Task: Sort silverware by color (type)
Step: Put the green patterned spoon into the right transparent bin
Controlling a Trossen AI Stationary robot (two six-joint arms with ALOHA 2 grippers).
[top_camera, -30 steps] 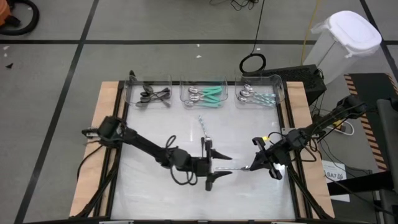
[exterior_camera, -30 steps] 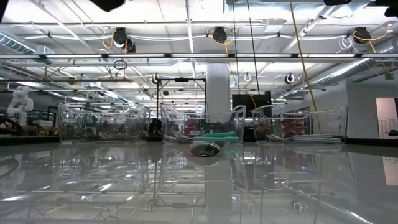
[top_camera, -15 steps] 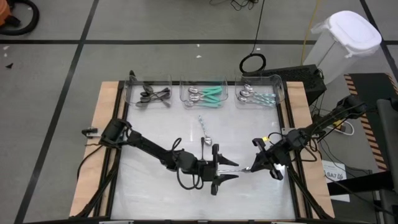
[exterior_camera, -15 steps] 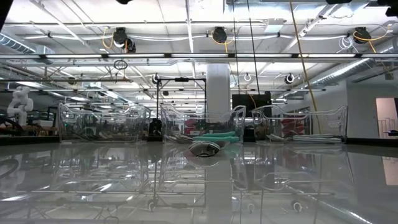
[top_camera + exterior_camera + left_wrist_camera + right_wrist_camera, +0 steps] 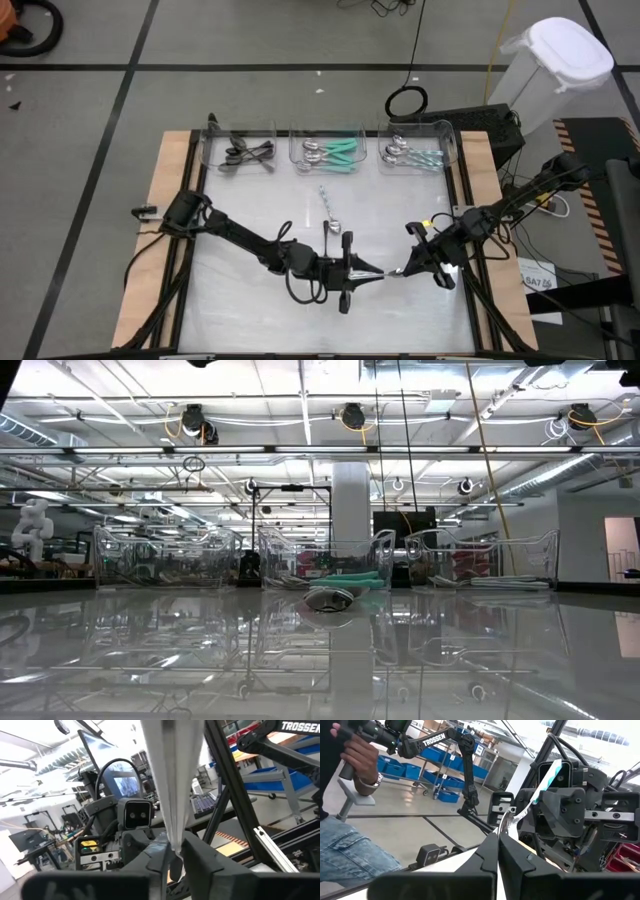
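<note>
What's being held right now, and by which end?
One spoon, passed between both tools: right tool pinches the bowl end, left tool closes on the pale-blue handle.

I work in a robotics lab: open ceiling trusses (image 5: 320,450), other arms (image 5: 455,742) on frames, blue bins (image 5: 437,755), monitors (image 5: 125,785), a person (image 5: 350,795) nearby.

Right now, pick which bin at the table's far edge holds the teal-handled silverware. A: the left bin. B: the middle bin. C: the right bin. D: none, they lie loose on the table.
B: in the high view the teal-handled silverware lies in the middle bin, with dark pieces in the left bin and pale-blue-handled ones in the right bin.
</note>
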